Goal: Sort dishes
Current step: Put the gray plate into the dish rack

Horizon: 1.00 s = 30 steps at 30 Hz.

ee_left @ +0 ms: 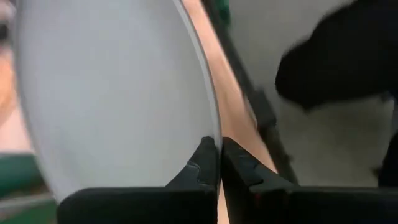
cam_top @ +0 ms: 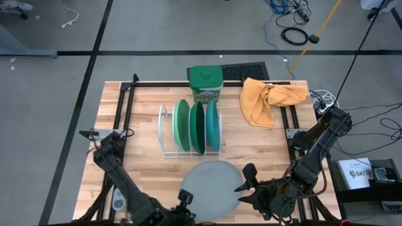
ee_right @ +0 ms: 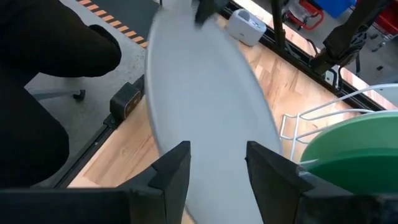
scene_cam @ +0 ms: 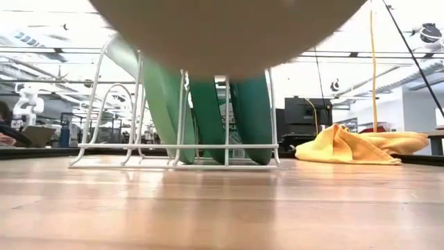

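A light grey plate (cam_top: 210,187) hangs above the table's near middle, and my left gripper (ee_left: 219,155) is shut on its rim. The low view shows its underside (scene_cam: 229,31) clear of the wood. My right gripper (cam_top: 246,182) stands open at the plate's right edge. In the right wrist view its fingers (ee_right: 174,168) frame the grey plate (ee_right: 205,106). In the white wire rack (cam_top: 168,135), two green plates (cam_top: 183,125) and a teal plate (cam_top: 213,124) stand on edge. My left gripper pinches the grey plate's rim (ee_left: 210,127) between its two fingers, at the plate's near edge, slanting down from the table's near side. The plate is lifted clear of the table and sits tilted. My right gripper: I cannot tell whether its open fingers touch the plate.
A green square tub (cam_top: 206,81) stands behind the rack at the far edge. A yellow cloth (cam_top: 270,100) lies crumpled at the far right. Bare wood (cam_top: 138,163) stretches left of the rack and between the rack and the plate.
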Motion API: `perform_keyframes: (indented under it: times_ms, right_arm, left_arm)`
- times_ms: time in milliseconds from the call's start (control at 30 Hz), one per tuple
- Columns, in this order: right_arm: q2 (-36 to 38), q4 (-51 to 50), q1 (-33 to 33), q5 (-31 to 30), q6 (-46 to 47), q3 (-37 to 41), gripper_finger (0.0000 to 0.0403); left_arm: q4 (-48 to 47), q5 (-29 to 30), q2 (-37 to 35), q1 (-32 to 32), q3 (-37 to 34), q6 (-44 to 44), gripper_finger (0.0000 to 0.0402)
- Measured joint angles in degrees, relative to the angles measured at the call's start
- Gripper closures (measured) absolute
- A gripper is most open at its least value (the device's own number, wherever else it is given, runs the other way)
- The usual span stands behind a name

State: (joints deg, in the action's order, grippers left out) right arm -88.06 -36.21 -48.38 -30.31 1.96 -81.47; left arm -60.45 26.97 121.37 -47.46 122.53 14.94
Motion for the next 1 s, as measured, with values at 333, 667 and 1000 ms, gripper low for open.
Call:
perform_keyframes:
  times_ms: [333, 667, 1000]
  right_arm:
    - [0.5, 0.3, -2.3, -16.4, -8.6, -1.4, 0.0253]
    - [0.6, 1.7, -6.3, -38.8, -23.1, -9.2, 0.0253]
    - [0.6, 1.7, -8.0, -46.4, -27.3, -13.0, 0.0253]
  left_arm:
    - [7.0, 13.2, -11.4, -5.2, 0.2, -5.2, 0.0401]
    - [8.6, 19.8, -14.5, -7.9, 0.2, -8.3, 0.0401]
    - [12.4, 28.3, -14.7, -8.9, 0.2, -9.3, 0.0401]
